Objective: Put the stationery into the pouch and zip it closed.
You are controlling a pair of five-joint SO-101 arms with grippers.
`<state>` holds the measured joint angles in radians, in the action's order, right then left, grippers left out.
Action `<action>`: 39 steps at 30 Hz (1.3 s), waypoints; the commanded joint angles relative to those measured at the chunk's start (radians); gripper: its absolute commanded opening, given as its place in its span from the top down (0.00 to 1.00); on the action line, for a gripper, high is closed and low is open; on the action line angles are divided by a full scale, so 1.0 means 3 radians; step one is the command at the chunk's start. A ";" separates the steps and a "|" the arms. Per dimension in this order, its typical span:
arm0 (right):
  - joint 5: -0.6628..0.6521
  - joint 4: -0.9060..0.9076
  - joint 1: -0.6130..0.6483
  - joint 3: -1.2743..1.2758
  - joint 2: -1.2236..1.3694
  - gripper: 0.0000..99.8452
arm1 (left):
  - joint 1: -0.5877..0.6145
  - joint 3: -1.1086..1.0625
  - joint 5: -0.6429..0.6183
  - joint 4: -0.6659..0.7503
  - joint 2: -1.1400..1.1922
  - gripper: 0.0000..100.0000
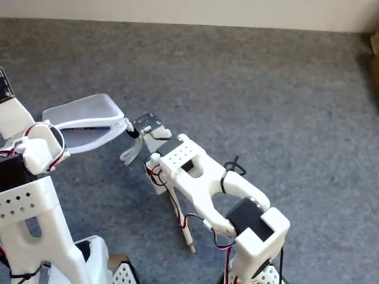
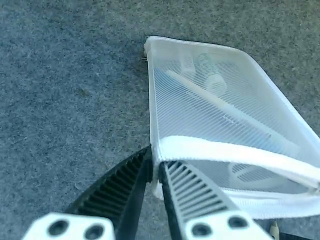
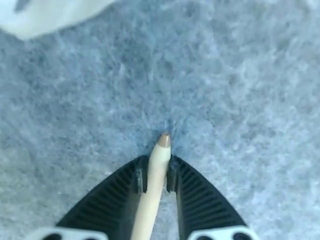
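A translucent white mesh pouch (image 1: 89,118) is held up over the grey carpet at the left, its zip mouth (image 2: 235,159) gaping. Inside the pouch (image 2: 220,100) I see a long pale stick and a few small pale items. My left gripper (image 2: 154,162) is shut on the end of the pouch's zip edge. My right gripper (image 3: 156,167) is shut on a cream pencil (image 3: 157,165), tip down and close to the carpet. In the high view the right gripper (image 1: 135,148) sits just beside the pouch's mouth, and the pencil (image 1: 180,222) trails back under the arm.
Grey carpet (image 1: 266,89) stretches open to the back and the right. A pale wall strip (image 1: 237,12) runs along the far edge. Both arm bases stand at the near edge.
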<state>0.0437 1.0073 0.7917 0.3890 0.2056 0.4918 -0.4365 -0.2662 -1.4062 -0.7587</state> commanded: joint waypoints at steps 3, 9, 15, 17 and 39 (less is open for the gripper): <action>-0.0036 0.0125 0.0166 0.0049 0.0033 0.95 | 0.0049 0.0008 0.0026 0.0077 -0.0008 0.99; -0.0046 0.0304 0.0166 0.0033 0.0013 0.98 | 0.0049 0.0008 0.0026 0.0077 -0.0008 0.99; -0.0046 0.0540 0.0166 0.0028 0.0008 1.00 | 0.0049 -0.0043 0.0026 0.0102 -0.0008 0.99; -0.0041 0.0550 0.0166 0.0028 -0.0003 1.00 | 0.0049 -0.0054 0.0026 0.0102 -0.0008 0.99; -0.0036 0.0647 0.0166 0.0627 -0.2432 1.00 | -0.0212 -0.0033 0.0015 0.0092 -0.0008 0.99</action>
<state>0.0422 1.1960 0.8239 0.5823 -0.4005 0.4703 -0.4672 -0.2647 -1.4062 -0.7587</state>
